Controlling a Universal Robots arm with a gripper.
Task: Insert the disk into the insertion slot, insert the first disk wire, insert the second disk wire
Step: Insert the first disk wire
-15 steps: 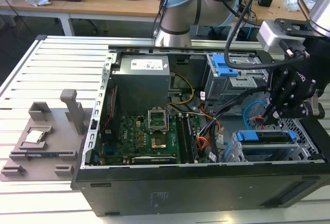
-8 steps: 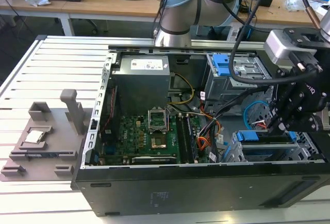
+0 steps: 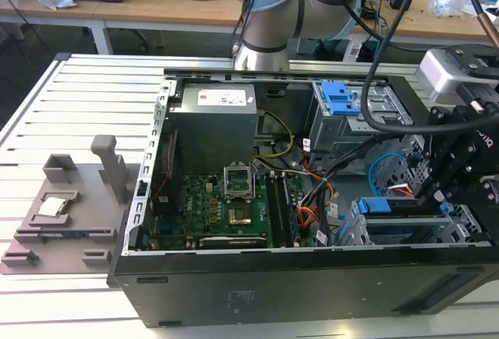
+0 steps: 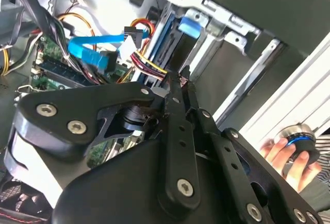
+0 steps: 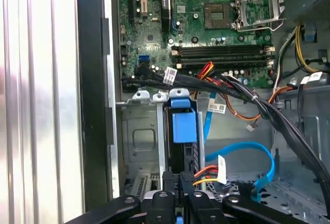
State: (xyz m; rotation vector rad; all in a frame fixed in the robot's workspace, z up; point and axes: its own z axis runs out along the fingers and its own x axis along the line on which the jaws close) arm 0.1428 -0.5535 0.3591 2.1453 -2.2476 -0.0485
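The disk (image 5: pixel 183 126), with its bright blue caddy tab (image 3: pixel 374 205), sits inside the insertion slot of the silver perforated drive cage (image 5: pixel 139 136). My gripper (image 5: pixel 178 189) hangs just behind the disk's rear edge, shut on the small black plug of the first disk wire (image 5: pixel 206 173), whose red, orange and yellow strands trail off beside it. The same strands (image 4: pixel 149 62) run to the fingertips (image 4: pixel 181 77) in the second wrist view. The second disk wire (image 5: pixel 250 149), a light blue flat cable, loops loose beside the cage (image 3: pixel 382 169), apart from the gripper (image 3: pixel 437 197).
The open computer case (image 3: pixel 234 284) holds the motherboard (image 3: pixel 226 210), the power supply (image 3: pixel 214 121) and a grey bay with a blue tab (image 3: pixel 339 97). Black cable bundles (image 5: pixel 242 92) cross above the cage. A grey fixture (image 3: pixel 70 214) lies on the slatted table. A person's hand (image 4: pixel 281 154) holds a knob.
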